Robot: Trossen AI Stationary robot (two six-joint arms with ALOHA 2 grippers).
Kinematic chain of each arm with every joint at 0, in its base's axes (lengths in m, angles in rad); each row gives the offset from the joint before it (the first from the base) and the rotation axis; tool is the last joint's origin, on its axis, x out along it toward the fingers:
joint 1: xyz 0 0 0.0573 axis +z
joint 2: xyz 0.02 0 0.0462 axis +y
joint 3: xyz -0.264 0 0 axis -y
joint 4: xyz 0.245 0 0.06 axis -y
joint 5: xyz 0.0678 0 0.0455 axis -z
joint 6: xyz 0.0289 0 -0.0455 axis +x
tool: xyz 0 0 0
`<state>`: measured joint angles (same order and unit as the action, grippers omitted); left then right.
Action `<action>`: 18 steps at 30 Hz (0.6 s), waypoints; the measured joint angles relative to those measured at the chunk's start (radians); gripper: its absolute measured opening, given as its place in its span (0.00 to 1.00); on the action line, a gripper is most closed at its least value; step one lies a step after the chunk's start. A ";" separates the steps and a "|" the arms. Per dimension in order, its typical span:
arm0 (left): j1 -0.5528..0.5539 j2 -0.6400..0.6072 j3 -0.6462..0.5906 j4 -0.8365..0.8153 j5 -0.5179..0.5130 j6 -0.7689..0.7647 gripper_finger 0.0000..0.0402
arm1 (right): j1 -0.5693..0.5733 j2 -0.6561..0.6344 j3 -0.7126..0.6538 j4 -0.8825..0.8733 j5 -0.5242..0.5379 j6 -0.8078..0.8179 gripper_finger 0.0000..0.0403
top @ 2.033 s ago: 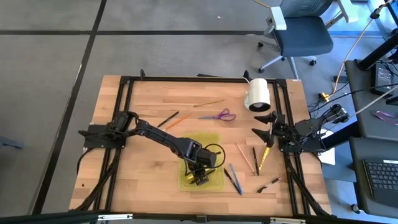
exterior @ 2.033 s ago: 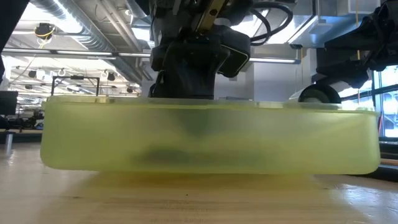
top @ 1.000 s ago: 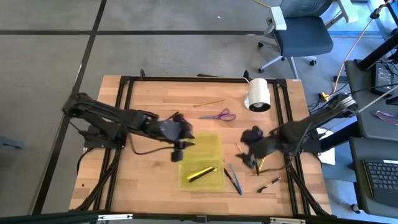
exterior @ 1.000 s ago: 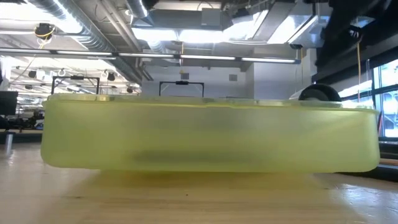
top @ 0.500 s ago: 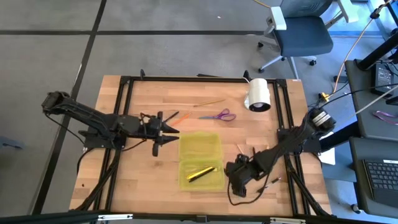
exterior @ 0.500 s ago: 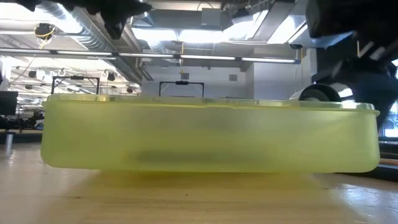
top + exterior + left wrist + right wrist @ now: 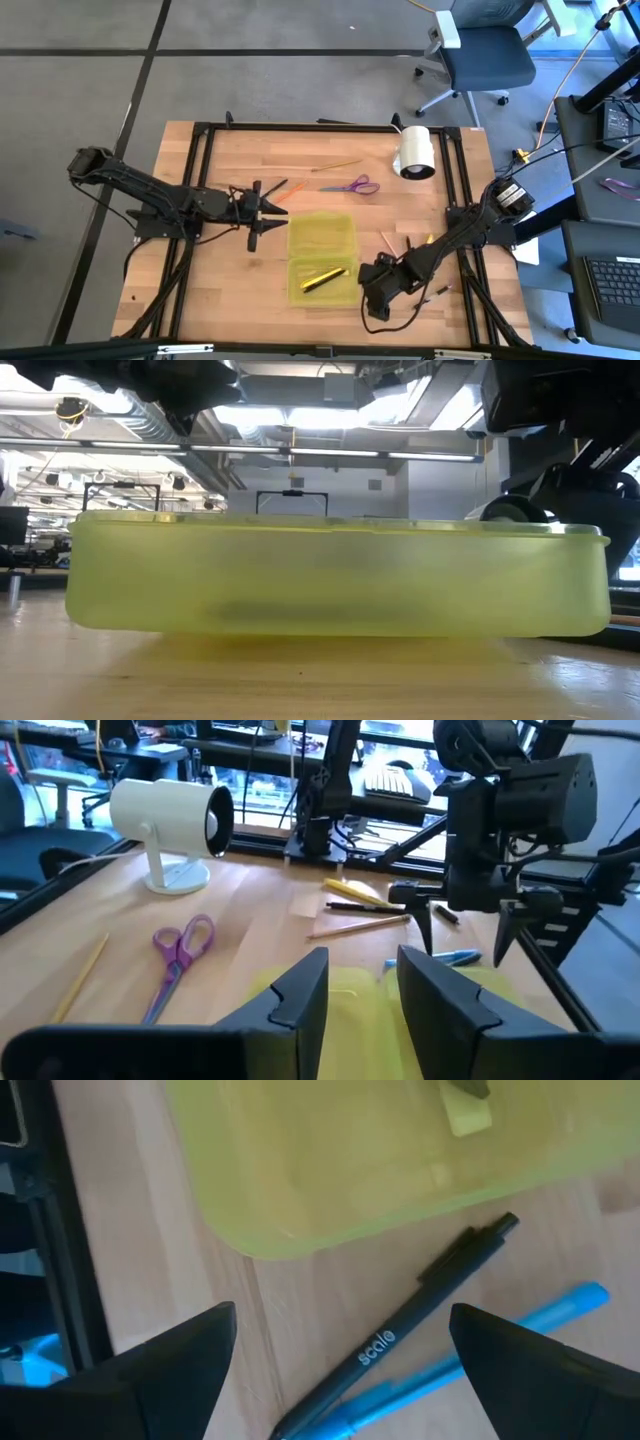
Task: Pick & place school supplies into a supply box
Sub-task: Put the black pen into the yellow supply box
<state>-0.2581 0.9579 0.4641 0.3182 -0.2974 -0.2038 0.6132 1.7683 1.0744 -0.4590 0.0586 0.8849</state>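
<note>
right wrist view shows the right tool [image 7: 340,1365] spread wide, straddling a slim black pen [image 7: 400,1335] beside the translucent yellow-green box [image 7: 340,1160]; next: descend, pinch it.

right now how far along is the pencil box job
Done: a yellow pen and a black pen lie in the open supply box. In hand: nothing; the right gripper hangs open over a black pen and blue pen beside the box, the left gripper empty. Left: those pens, the purple scissors and other pencils on the table.
</note>
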 joint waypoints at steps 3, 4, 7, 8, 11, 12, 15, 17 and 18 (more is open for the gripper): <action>0.000 0.000 0.000 0.000 0.000 0.017 0.28 | 0.000 0.000 0.000 -0.004 0.000 -0.012 0.92; 0.000 0.000 0.000 0.000 0.000 0.021 0.28 | 0.000 0.000 0.000 -0.005 0.000 -0.026 0.92; 0.000 0.000 0.000 0.000 0.000 0.033 0.28 | 0.000 0.000 0.000 -0.010 0.000 -0.037 0.92; 0.000 0.000 0.000 0.000 0.000 0.034 0.29 | 0.000 0.000 0.000 -0.009 0.000 -0.033 0.92; 0.000 0.000 0.000 0.000 0.000 0.034 0.29 | 0.000 0.000 0.000 -0.026 0.001 -0.010 0.92; 0.000 0.000 0.000 0.000 0.000 0.034 0.29 | 0.000 0.001 0.000 -0.044 0.006 -0.004 0.92; 0.000 0.000 0.000 0.000 0.000 0.034 0.28 | 0.000 0.017 -0.001 -0.068 0.019 0.002 0.91; 0.000 0.000 0.000 -0.001 0.000 0.034 0.28 | 0.000 0.028 -0.002 -0.051 0.022 0.000 0.89; 0.000 0.000 0.000 0.000 0.000 0.034 0.28 | 0.000 0.035 -0.002 -0.042 0.025 -0.003 0.88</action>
<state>-0.2581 0.9581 0.4641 0.3180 -0.2975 -0.1696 0.6132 1.8034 1.0729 -0.5005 0.0837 0.8818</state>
